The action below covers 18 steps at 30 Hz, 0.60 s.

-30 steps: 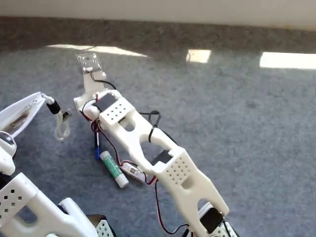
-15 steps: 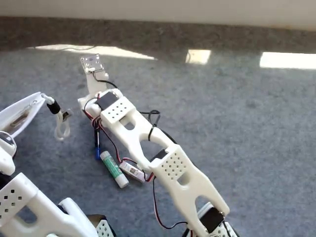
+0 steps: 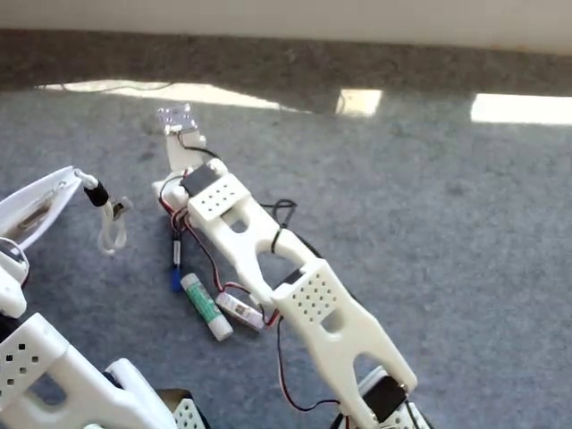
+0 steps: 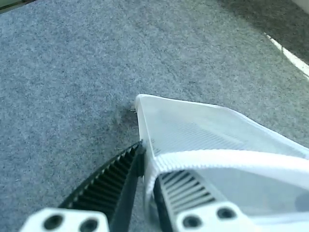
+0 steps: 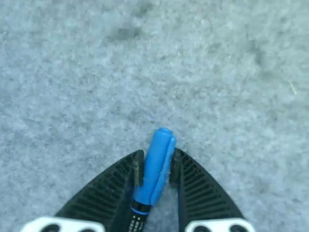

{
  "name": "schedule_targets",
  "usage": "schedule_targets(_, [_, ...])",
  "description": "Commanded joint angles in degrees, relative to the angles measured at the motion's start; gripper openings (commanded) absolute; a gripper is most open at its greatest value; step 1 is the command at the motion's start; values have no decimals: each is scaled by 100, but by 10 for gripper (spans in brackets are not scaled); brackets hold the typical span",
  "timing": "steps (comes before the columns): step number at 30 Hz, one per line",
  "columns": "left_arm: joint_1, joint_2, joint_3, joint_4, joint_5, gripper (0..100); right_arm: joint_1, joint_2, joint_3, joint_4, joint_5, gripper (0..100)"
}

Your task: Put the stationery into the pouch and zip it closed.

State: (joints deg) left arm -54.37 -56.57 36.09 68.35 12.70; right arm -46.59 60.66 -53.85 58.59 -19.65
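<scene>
My right tool (image 5: 157, 154) has swung slightly away from the white mesh pouch (image 4: 203, 130), closed around a blue plastic marker pen (image 5: 157, 166) for carrying. My left tool (image 4: 147, 159) pinches the pouch's edge to steady it.

Grey carpet (image 3: 465, 268) covers the floor. Along the pale wall (image 3: 357, 13) runs a shadowed strip (image 3: 268, 63), with bright sunlight patches (image 3: 523, 109) just beside it.

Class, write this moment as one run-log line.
left tool: shut on pouch | right tool: shut on blue pen | green-white stick: lying on carpet
</scene>
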Motion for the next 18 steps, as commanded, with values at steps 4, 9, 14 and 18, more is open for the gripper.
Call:
schedule_targets(4, [-31, -4, -57, -176, 79, 7, -224, -66, -101, 418, 519, 4])
schedule_targets(9, [-31, -4, -57, -176, 79, 7, -198, -242, -646, 1174, 756, 4])
schedule_targets(14, [75, -4, -57, -176, 70, 7, -189, -382, -1727, 2229, 870, 4])
schedule_targets(18, [347, -13, -57, -149, 62, 7, -189, -374, -2589, 2809, 870, 4])
